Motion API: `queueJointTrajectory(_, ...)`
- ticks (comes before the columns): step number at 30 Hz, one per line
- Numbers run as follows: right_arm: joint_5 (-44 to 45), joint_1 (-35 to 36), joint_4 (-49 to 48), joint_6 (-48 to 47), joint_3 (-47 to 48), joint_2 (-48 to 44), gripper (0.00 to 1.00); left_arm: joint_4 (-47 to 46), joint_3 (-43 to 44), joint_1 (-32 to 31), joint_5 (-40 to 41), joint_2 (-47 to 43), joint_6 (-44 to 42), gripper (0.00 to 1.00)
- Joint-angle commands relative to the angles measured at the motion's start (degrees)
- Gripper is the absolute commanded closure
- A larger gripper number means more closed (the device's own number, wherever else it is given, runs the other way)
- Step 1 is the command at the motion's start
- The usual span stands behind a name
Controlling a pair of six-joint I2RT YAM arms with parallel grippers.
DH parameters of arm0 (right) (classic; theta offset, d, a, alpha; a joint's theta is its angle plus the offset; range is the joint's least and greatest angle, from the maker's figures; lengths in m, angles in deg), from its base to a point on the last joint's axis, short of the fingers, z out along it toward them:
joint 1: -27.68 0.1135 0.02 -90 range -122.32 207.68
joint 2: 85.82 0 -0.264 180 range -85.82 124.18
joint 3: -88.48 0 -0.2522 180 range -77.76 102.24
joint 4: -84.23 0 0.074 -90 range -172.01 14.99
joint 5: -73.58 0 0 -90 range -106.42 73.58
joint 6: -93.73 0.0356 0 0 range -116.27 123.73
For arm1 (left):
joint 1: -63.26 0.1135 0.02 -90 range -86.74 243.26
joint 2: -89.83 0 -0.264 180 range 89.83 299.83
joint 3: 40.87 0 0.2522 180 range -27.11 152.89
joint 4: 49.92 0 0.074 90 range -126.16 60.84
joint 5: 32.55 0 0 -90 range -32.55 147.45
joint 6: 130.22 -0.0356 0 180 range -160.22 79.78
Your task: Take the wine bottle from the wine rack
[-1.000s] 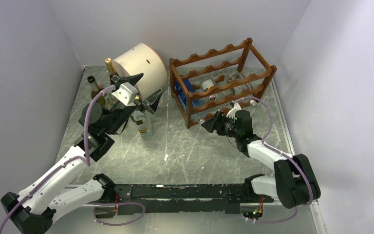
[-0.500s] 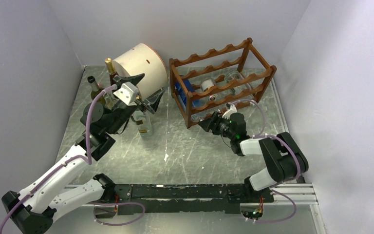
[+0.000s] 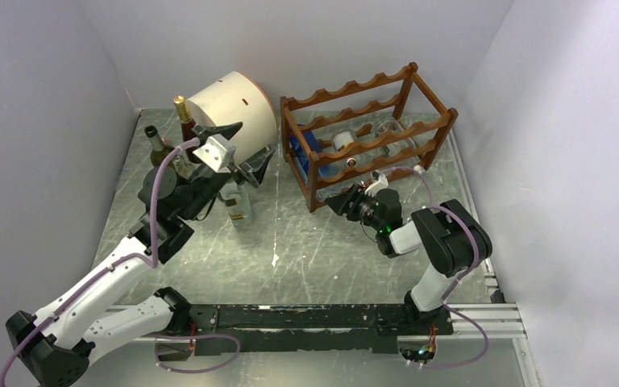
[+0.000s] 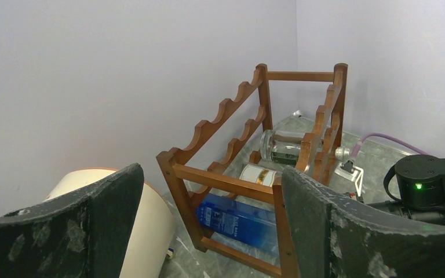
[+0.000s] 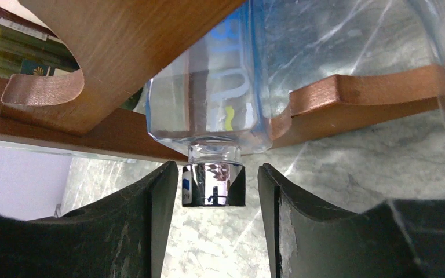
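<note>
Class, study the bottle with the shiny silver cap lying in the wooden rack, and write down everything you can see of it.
The bottle is clear glass with a blue tint and blue printing. It has squared shoulders, a short neck and a shiny silver cap. It lies on its side in the lowest tier of the wine rack, resting on its wooden rails, with the cap poking out past the front rail. The right gripper has a finger on each side of the cap. Narrow gaps show, so it is not yet touching.

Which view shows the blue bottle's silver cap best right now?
Right wrist: the silver cap sits centred between the fingers of the right pincer, with narrow gaps either side. In top external that pincer covers it. Left wrist shows only the blue bottle, not its cap.
</note>
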State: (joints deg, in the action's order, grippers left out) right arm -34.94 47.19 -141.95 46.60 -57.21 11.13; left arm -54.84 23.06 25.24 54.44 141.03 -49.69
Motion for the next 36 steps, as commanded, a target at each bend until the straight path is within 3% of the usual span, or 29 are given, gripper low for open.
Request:
queueJointTrajectory(1, 0.81, 0.69, -4.22, 0.23, 2.17, 1.37, 0.42, -1.53, 0.04, 0.33, -1.35, 0.72, 0.15, 0.08)
queueJointTrajectory(6, 0.24, 0.78, -0.59, -0.57, 4.31, 0.54, 0.45, -1.3, 0.11, 0.32, -1.09, 0.49, -0.52, 0.08)
queueJointTrajectory(10, 1.7, 0.8, 0.53, -0.7, 2.92, -1.06, 0.61, -1.41, 0.01, 0.33, -0.68, 0.58, -0.64, 0.08)
queueJointTrajectory(19, 0.86, 0.88, 4.44, -0.05, -1.81, -10.25, 0.87, -1.19, 0.16, 0.32, -1.23, 1.64, -0.4, 0.08)
queueJointTrajectory(36, 1.83, 0.76, 21.58, -1.5, -12.71, -33.06, 1.0, 0.18, 0.88, 0.32, -1.27, 2.89, -1.33, 0.1)
